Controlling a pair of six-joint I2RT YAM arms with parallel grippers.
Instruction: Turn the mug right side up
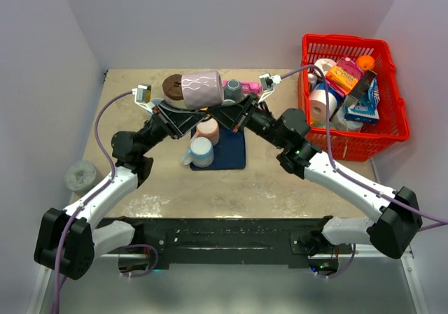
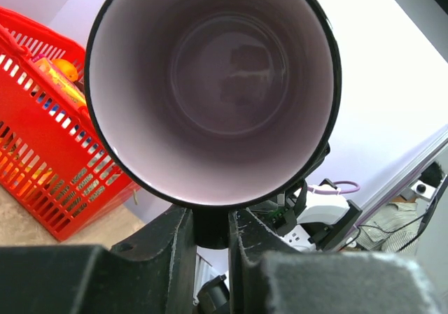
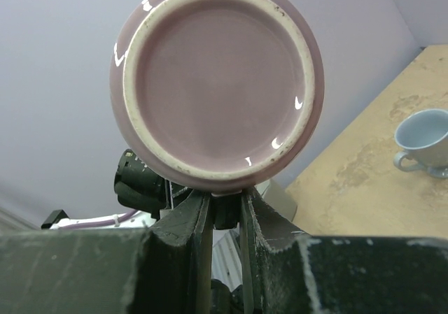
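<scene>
Left gripper (image 2: 211, 224): jaws drawn in to a narrow gap, clamped on a dark part just under the lower rim of the mug (image 1: 201, 90). The left wrist view did not show which part of the mug that was.

Right gripper (image 3: 225, 203): jaws likewise narrow, fingertips pinching at the lower edge of the mug's base.

The mug, pink with a wavy pattern, was off the desk (image 1: 294, 188) and slung between the two grippers. It lay on its side, above the far end of the blue mat (image 1: 234, 154). Its mouth faced the left wrist camera: dark rim, pale inside, nothing in it. Its unglazed foot ring faced the right wrist camera.

Containers:
- Red basket (image 1: 343, 40) stood at the far right of the desk, well apart from the mug, and was filled to the rim. Contents included a white roll (image 1: 325, 66), a larger pinkish roll (image 1: 323, 101), an orange ball (image 1: 364, 62), an orange-and-pink packet (image 1: 344, 77) and a blue-and-white box (image 1: 364, 108). The items beneath could not be made out.
- On the blue mat stood a pink cup (image 1: 208, 129) and, just nearer, a light blue cup (image 1: 201, 152). Contents could not be seen.
- A grey-blue cup (image 1: 232, 89) sat just right of the mug in the top view, base up.

A grey roll (image 1: 82, 175) lay at the left edge of the desk.
</scene>
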